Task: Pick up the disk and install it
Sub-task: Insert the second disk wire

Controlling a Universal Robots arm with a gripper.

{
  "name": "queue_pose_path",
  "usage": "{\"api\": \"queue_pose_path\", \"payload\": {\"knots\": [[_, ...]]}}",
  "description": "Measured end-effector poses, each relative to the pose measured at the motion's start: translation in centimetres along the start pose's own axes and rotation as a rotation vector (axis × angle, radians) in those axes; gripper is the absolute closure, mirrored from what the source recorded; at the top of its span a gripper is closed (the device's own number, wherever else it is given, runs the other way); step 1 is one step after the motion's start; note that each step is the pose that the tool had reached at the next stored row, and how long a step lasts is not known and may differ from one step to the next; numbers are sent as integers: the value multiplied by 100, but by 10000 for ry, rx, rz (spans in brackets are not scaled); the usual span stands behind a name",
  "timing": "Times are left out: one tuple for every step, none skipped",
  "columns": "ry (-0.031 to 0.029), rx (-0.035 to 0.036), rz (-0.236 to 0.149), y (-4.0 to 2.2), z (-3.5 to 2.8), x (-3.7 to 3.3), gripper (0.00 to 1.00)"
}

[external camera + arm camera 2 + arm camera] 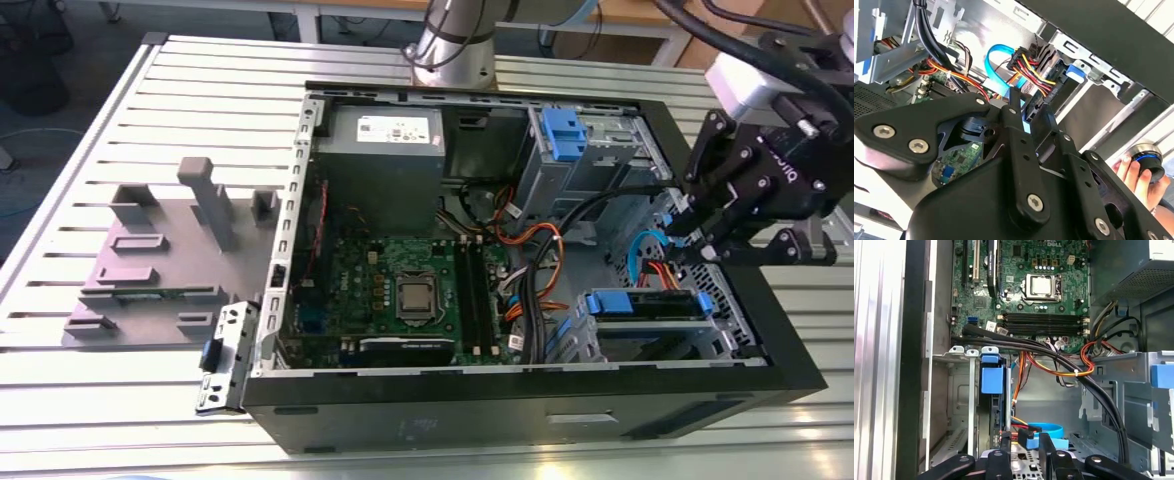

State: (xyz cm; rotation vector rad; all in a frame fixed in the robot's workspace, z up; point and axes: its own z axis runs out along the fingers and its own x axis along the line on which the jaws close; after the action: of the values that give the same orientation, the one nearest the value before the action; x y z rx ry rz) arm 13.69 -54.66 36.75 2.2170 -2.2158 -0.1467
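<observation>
Claw beside the disk in the case's drive cage

Exterior view: the claw (687, 245) hangs beside the disk (649, 304), bedded in the cage at the case's (534, 405) corner; I judge it stiff, weighty, shock-shy, best held by its blue-railed edges. Second wrist view: the fingers (1014, 107) stand apart, a blue cable (988, 62) between them, its connection hidden. First wrist view: cage metal hides the disk (991, 379) but for its blue rail.

One computer case (507, 398), one motherboard (400, 270), one grey holder (154, 265), one pincer (1025, 102).
</observation>
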Motion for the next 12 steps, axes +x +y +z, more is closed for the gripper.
{"api": "queue_pose_path", "payload": {"knots": [[1,0,-1,0,17,0,64],[0,0,-2,-1,35,1,64],[1,0,-2,-2,51,2,64],[1,0,-1,-2,64,3,64],[2,0,0,-3,75,4,64],[1,0,0,-3,84,5,64],[1,0,0,-4,93,5,64],[3,0,0,-4,94,5,64],[3,0,0,-4,94,5,64],[4,0,0,-4,94,5,64],[3,0,0,-4,94,5,64],[2,0,0,-4,95,5,64]]}}
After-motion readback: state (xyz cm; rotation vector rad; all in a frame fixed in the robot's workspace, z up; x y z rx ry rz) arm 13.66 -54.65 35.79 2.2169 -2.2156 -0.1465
